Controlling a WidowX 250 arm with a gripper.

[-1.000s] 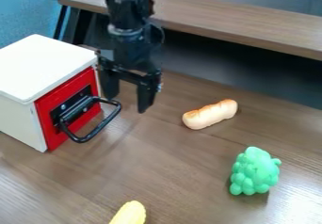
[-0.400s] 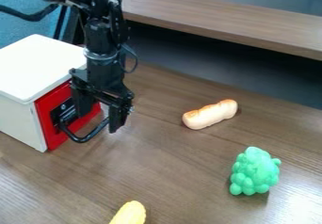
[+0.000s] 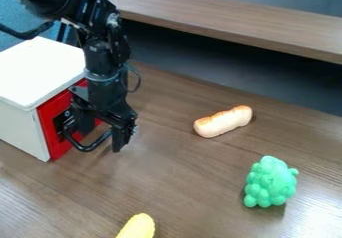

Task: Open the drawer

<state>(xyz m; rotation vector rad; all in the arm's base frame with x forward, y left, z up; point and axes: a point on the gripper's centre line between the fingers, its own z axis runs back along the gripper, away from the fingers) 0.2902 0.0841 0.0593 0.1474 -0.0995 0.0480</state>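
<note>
Camera view: drawer faces lower right, handle lengthwise slanting up rightward, gripper spread apart.

A hand could pass between the handle at left and 2 obstacles at right, the bread roll and, nearer, the green grapes. The yellow corn obstructs the near edge; the gripper crowds the handle.

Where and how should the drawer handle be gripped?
Best by the outer bar of the handle, from above, I'd say: the loop juts out from the red front, leaving a gap for one finger of the pincer inside and one outside.
</note>
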